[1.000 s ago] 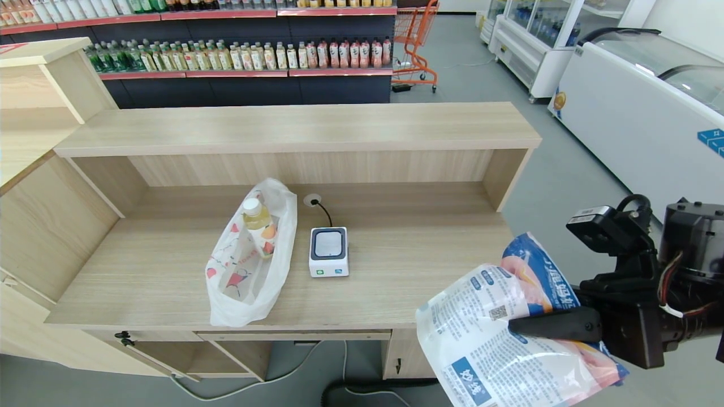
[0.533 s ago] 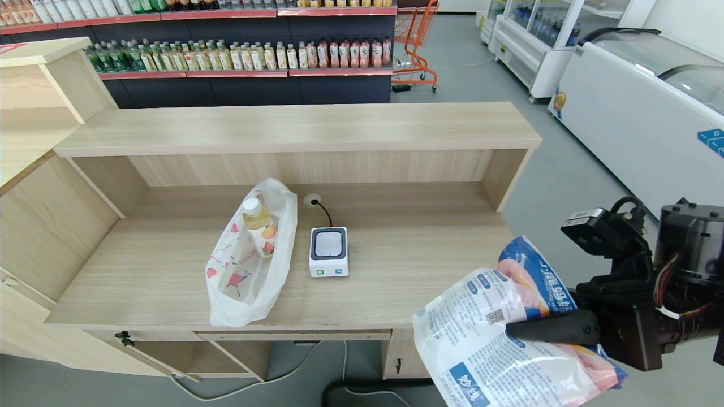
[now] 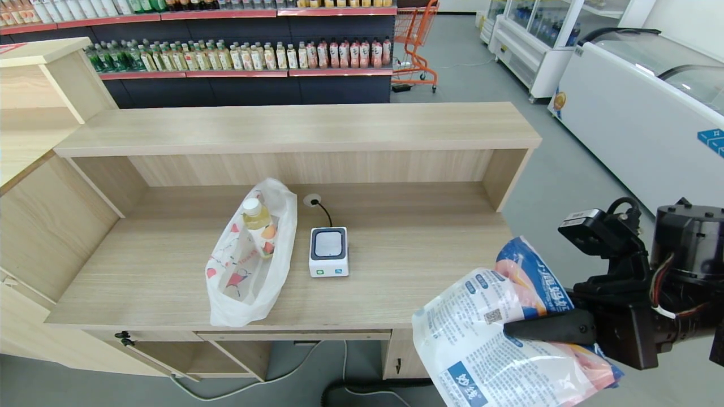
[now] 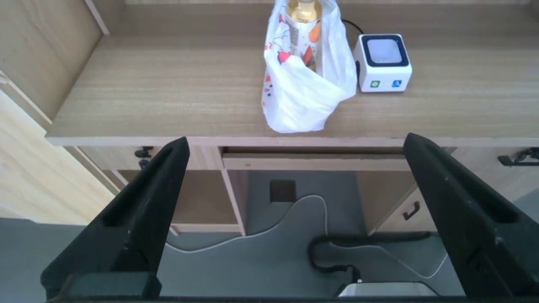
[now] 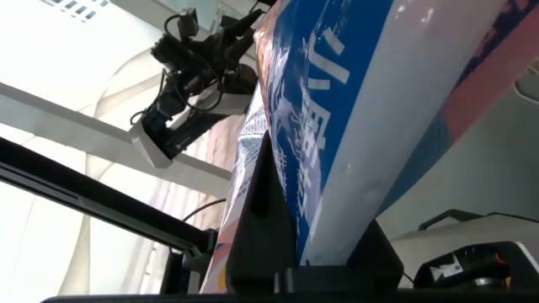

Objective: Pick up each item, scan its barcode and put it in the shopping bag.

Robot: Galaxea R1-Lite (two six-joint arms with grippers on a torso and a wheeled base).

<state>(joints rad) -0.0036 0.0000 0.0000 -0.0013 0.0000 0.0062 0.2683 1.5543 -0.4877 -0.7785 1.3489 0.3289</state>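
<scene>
On the counter: scanner beside shopping bag holding bottle | right claw clamped on packet | left claw apart

One shopping bag, one bottle, one scanner, one packet.

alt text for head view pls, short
The right gripper holds a blue, white and pink plastic pouch off the near right corner of a light wooden counter. On it sit a white square barcode scanner and a white plastic shopping bag with a bottle inside.
</scene>
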